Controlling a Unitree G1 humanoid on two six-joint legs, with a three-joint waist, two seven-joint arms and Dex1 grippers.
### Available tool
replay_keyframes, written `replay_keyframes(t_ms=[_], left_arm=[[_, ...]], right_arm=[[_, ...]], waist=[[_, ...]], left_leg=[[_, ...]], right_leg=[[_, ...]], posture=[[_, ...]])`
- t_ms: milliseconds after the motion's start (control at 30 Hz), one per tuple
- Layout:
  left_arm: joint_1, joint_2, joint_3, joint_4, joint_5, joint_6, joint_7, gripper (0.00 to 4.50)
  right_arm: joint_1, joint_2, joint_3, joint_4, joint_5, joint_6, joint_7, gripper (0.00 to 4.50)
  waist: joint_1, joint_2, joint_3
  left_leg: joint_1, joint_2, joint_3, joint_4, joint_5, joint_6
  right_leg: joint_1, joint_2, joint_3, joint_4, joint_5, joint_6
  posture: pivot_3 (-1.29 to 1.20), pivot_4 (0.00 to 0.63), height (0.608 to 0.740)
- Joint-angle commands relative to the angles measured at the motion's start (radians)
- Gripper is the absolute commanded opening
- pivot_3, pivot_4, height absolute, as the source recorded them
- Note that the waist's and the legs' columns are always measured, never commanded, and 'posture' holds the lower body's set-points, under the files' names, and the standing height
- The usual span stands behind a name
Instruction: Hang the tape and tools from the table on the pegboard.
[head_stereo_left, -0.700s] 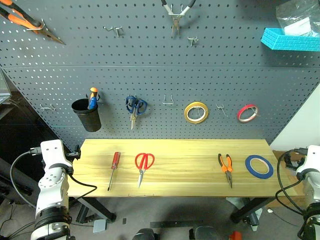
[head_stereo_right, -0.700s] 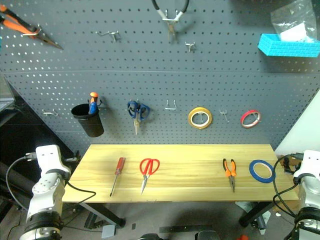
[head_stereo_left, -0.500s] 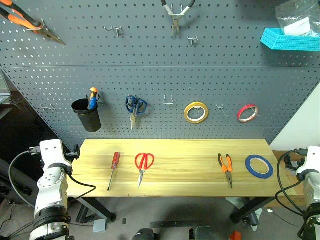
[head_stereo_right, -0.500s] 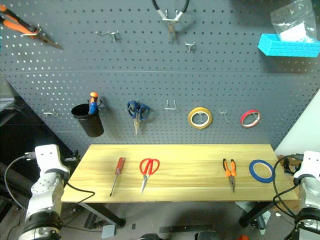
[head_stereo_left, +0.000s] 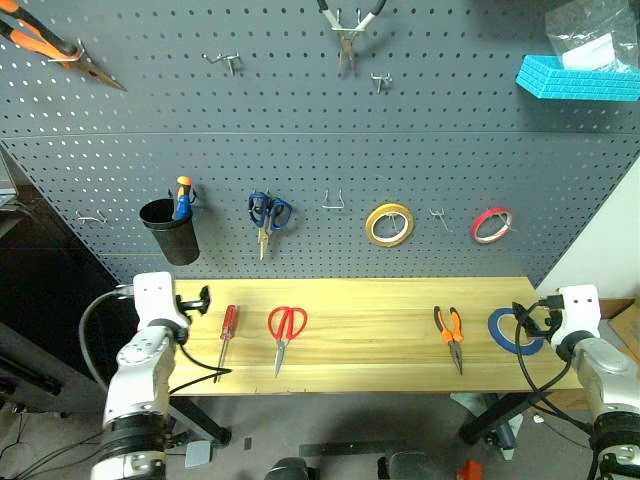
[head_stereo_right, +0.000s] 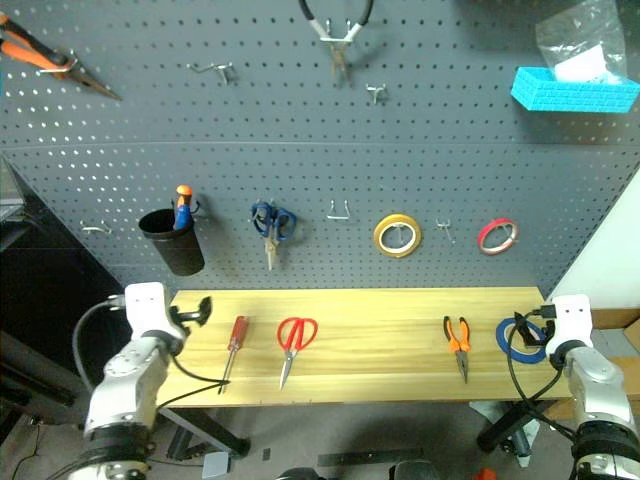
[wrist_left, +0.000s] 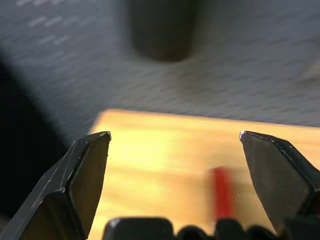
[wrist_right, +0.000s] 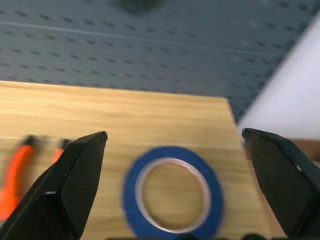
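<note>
Left wrist view: red screwdriver (wrist_left: 220, 192) blurred, lower end hidden behind the gripper base; black cup (wrist_left: 161, 29) blurred and cut off by the frame edge. Right wrist view: orange pliers (wrist_right: 17, 172) blurred, cut off at the frame edge, partly behind a finger (wrist_right: 67, 187). Blue tape (wrist_right: 173, 193): near rim hidden by the gripper base. Head views: the tape's right part (head_stereo_left: 505, 330) is covered by the right gripper. Blue tray (head_stereo_left: 580, 78) and orange pliers on the pegboard (head_stereo_left: 45, 42) cut by frame edges.

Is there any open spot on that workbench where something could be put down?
Yes. The widest bare stretch of the table lies between the red scissors and the orange pliers. It is tighter at the ends: red screwdriver beside the scissors, blue tape beside the pliers.
</note>
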Motion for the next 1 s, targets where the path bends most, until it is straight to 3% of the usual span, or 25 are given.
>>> replay_keyframes(t_ms=[33,200,367,500,700,867,1000], left_arm=[[-0.002,-0.023,-0.079,-0.135,-0.021,0.035,-0.068,4.46],[-0.017,0.046,-0.306,-0.25,0.046,0.117,-0.245,4.46],[-0.092,0.106,-0.46,-0.324,0.027,0.165,-0.459,4.46],[-0.18,0.104,-0.524,-0.352,0.005,0.197,-0.574,4.46],[-0.281,0.09,-0.576,-0.359,0.02,0.208,-0.628,4.46],[-0.279,0.131,-0.587,-0.408,0.017,0.231,-0.677,4.46],[-0.273,0.147,-0.588,-0.416,0.024,0.229,-0.686,4.46]], right_arm=[[-0.001,0.008,0.003,-0.144,0.023,0.102,-0.008,4.5],[-0.007,-0.008,0.037,-0.24,0.042,0.266,0.047,4.5],[-0.089,-0.045,0.083,-0.168,0.022,0.384,0.091,4.5],[-0.219,-0.042,0.113,-0.003,-0.011,0.421,0.071,4.5],[-0.404,-0.049,0.18,0.356,-0.101,0.321,0.096,4.5],[-0.523,-0.053,0.217,0.59,-0.159,0.23,0.119,4.5],[-0.576,-0.052,0.257,0.689,-0.203,0.195,0.164,4.5]], waist=[[-0.001,0.0,0.004],[-0.006,0.0,0.05],[-0.009,0.004,0.087],[-0.023,0.0,0.119],[-0.031,-0.008,0.161],[-0.033,-0.012,0.199],[-0.032,-0.013,0.214]], left_leg=[[0.0,0.0,0.0,0.0,0.0,0.0],[0.0,0.002,0.004,0.0,0.0,0.0],[-0.005,0.002,0.009,0.0,0.0,0.001],[-0.007,0.002,0.012,0.0,-0.001,0.002],[-0.007,0.003,0.023,0.0,-0.004,0.008],[-0.021,0.002,0.028,0.003,-0.006,0.012],[-0.024,0.002,0.028,0.003,-0.008,0.014]], right_leg=[[0.0,0.0,0.0,0.0,0.0,0.0],[0.0,0.002,0.0,0.0,0.0,-0.001],[-0.007,0.002,0.004,0.0,0.001,-0.001],[-0.01,0.002,0.006,0.0,0.001,-0.001],[-0.013,0.003,0.017,-0.001,0.004,0.001],[-0.029,0.002,0.025,0.0,0.009,0.004],[-0.031,0.0,0.025,-0.001,0.009,0.004]], posture=[[-0.17,0.078,0.74],[-0.21,0.14,0.74],[-0.24,0.179,0.74],[-0.23,0.213,0.74],[-0.19,0.276,0.74],[-0.15,0.306,0.74],[-0.14,0.316,0.74]])
